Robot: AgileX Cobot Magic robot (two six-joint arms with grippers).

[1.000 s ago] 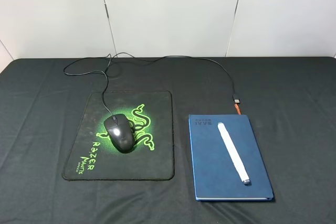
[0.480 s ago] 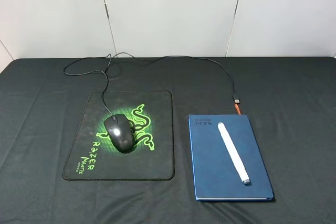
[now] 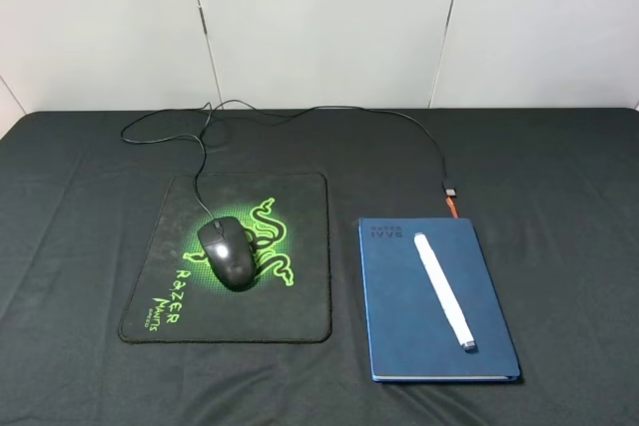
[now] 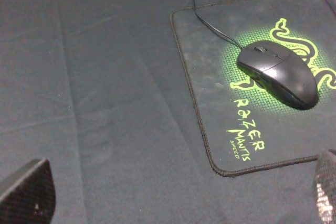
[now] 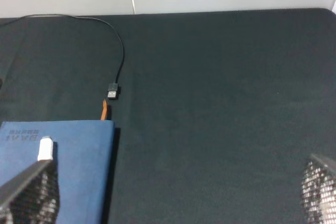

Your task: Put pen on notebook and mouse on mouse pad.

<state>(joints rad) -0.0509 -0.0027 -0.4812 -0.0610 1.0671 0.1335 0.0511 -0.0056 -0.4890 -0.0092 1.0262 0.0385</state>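
The glossy black mouse rests on the black mouse pad, over its green logo. To the right lies the dark blue notebook, with the white pen lying diagonally on its cover. Neither gripper shows in the exterior high view. The left wrist view has the mouse and the mouse pad ahead of my left gripper, which is open and empty. My right gripper is open too, with the notebook and the pen's end by one finger.
The mouse's thin cable loops across the back of the black cloth table and ends in a USB plug just behind the notebook. White wall panels stand behind the table's far edge.
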